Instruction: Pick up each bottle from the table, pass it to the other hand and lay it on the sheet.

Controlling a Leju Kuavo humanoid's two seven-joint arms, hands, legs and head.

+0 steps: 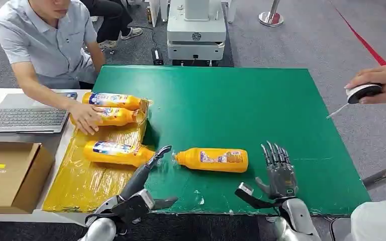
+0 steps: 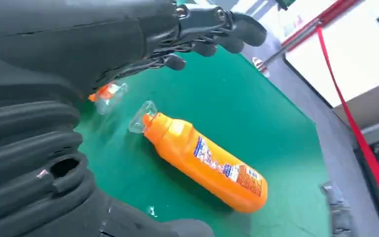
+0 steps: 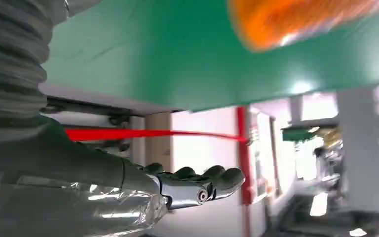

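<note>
An orange bottle (image 1: 212,159) lies on its side on the green table top (image 1: 241,105), cap toward my left; the left wrist view has this bottle (image 2: 208,163) close below the fingers. My left hand (image 1: 143,183) is open, fingers stretched toward the cap, just short of it. My right hand (image 1: 279,170) stands open with fingers apart, a little to the right of the bottle's base. Three more orange bottles (image 1: 113,100) (image 1: 114,116) (image 1: 115,153) lie on the yellow sheet (image 1: 85,186) at the left.
A person sits at the far left with a hand (image 1: 86,118) on the sheet's middle bottle. A laptop (image 1: 27,118) and a cardboard box (image 1: 10,173) stand left of the sheet. Another person's hand (image 1: 377,85) holds a small device at the right edge.
</note>
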